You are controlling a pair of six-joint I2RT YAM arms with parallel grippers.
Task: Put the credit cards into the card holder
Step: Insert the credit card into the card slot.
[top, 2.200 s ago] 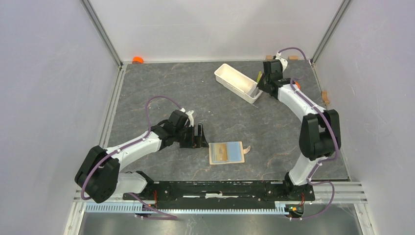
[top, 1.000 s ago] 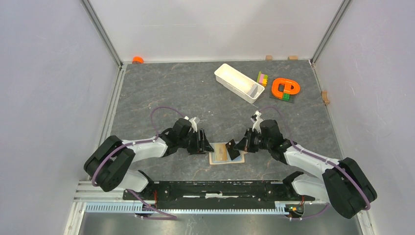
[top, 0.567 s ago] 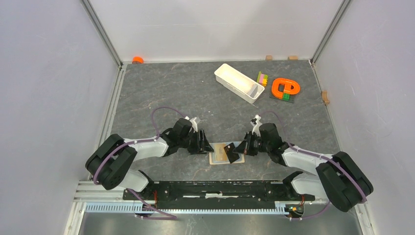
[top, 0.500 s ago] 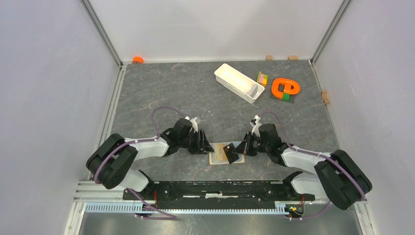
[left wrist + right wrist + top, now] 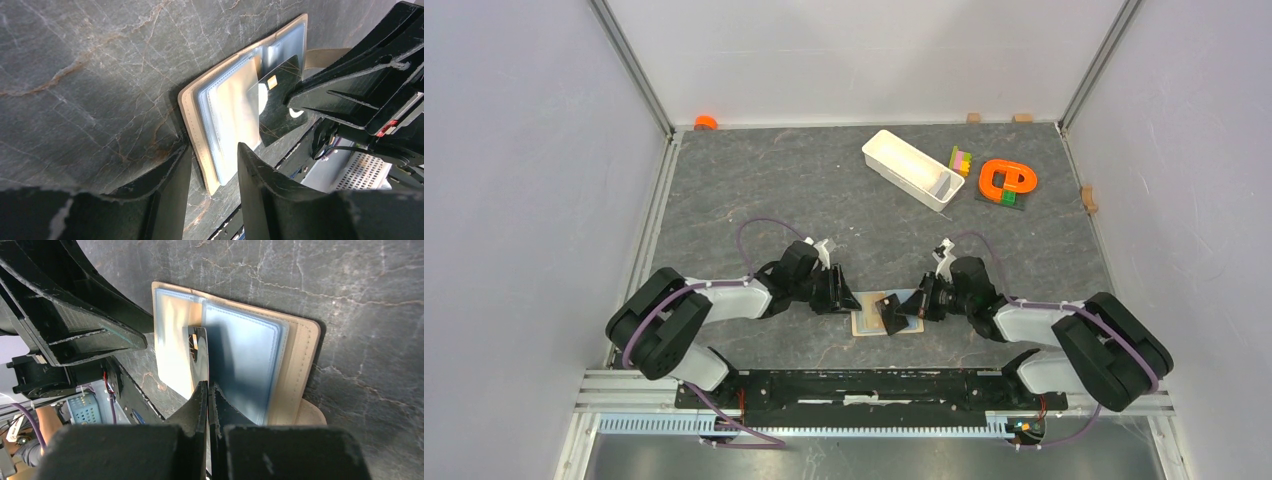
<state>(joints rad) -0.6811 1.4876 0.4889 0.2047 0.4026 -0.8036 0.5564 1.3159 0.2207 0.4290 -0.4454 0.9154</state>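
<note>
Tan card holder [image 5: 867, 321] on a dark, stone-patterned surface [image 5: 764, 180].
The card holder is tan outside with pale blue lining and shiny clear sleeves. The black card [image 5: 280, 102] over it carries a gold chip. The surface is charcoal, veined white and rust. Beyond the card holder are a white tray [image 5: 902, 178] and an orange loop [image 5: 986, 180].

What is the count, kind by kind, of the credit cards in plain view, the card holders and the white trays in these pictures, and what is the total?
black credit card: 1
card holder: 1
white tray: 1
Total: 3
</note>
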